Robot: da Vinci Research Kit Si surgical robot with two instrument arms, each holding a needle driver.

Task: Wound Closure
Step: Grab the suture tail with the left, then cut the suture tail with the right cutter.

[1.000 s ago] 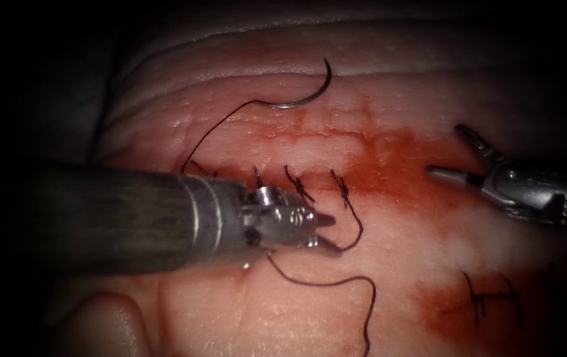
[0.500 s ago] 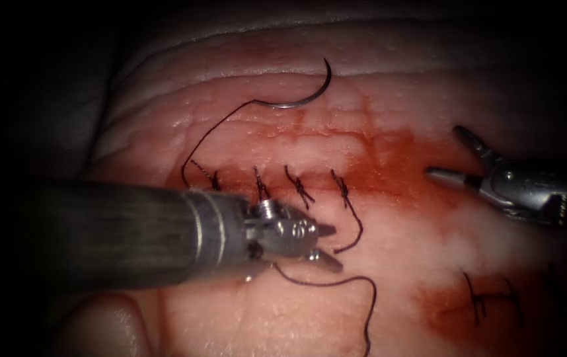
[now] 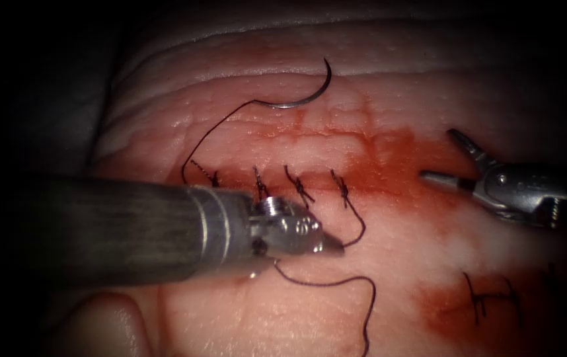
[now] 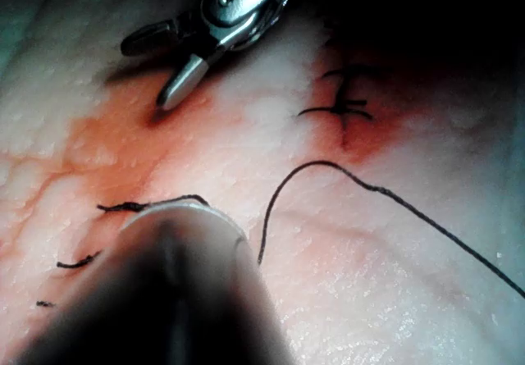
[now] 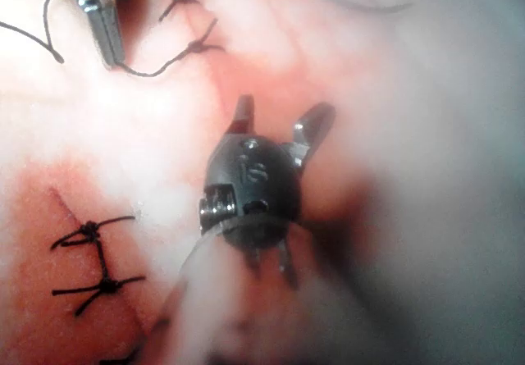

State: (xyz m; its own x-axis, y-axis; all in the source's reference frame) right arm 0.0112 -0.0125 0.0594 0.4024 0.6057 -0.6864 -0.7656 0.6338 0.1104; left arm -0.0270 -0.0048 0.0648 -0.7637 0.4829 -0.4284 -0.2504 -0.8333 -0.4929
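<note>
Left hand [image 3: 333, 247] is closed on the thread [image 3: 356, 235] tail; right hand [image 3: 445, 158] gapes empty; needle [image 3: 303, 96] lies loose on tissue [image 3: 244, 311]. Risk: thread slips under a weak pinch.

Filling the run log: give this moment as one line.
left end effector: shut on thread | right end effector: open, empty | needle: free on tissue

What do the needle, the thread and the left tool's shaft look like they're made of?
Needle: polished metal, probably steel; it glints, lying free on the tissue, held by neither tool.
Thread: dark, matte, finely textured, possibly braided; the left tool is shut on its tail.
Left shaft: dull grey with lengthwise streaks, maybe composite; its collar looks like bright metal.
The right tool is open, holding nothing.
</note>
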